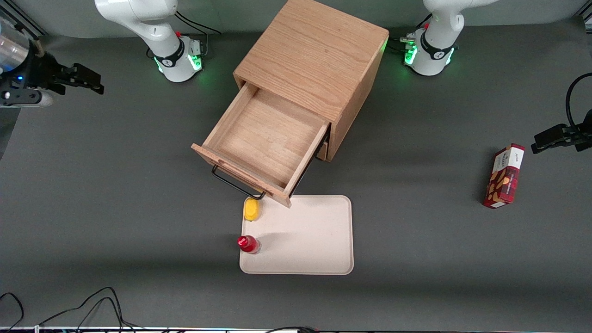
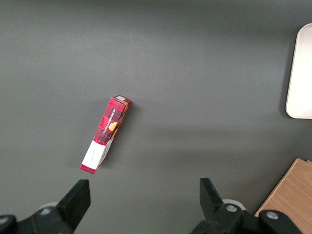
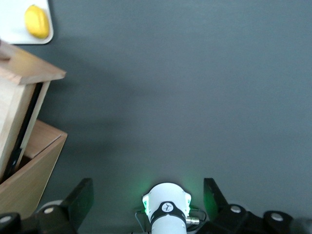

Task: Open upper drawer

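Observation:
The wooden cabinet (image 1: 319, 60) stands mid-table. Its upper drawer (image 1: 266, 138) is pulled far out toward the front camera and looks empty inside. Its black wire handle (image 1: 236, 185) hangs on the drawer front, just above the tray's edge. The lower drawer (image 1: 322, 150) shows only as a sliver beneath it. My right gripper (image 1: 92, 81) is open and empty, well away from the cabinet toward the working arm's end of the table. In the right wrist view the gripper (image 3: 147, 200) hangs over bare mat, with the drawer's side (image 3: 29, 73) and the cabinet (image 3: 29, 180) off to one side.
A beige tray (image 1: 314, 231) lies nearer the front camera than the drawer, with a yellow lemon-like object (image 1: 251, 209) and a red bottle (image 1: 248, 244) on its edge. A red box (image 1: 504, 175) lies toward the parked arm's end. Cables run along the table's near edge.

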`<state>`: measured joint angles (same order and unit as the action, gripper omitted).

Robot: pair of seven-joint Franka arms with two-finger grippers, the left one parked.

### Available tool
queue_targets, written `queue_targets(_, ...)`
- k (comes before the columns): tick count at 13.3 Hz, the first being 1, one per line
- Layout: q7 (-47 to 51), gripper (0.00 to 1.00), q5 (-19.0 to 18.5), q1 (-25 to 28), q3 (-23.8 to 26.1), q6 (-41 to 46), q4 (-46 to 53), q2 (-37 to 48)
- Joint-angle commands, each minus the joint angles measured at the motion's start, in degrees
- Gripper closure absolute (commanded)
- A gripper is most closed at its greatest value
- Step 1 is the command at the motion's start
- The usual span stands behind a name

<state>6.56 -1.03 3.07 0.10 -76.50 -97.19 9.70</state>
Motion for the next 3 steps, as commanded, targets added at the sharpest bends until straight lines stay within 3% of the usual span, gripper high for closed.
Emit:
queue_targets(1, 6.34, 0.0, -1.87, 0.44, 0.69, -0.06, 1.65, -1.35)
queue_targets(3, 6.36, 0.0, -1.78, 0.79, 0.95, -0.41, 2.53, -1.79)
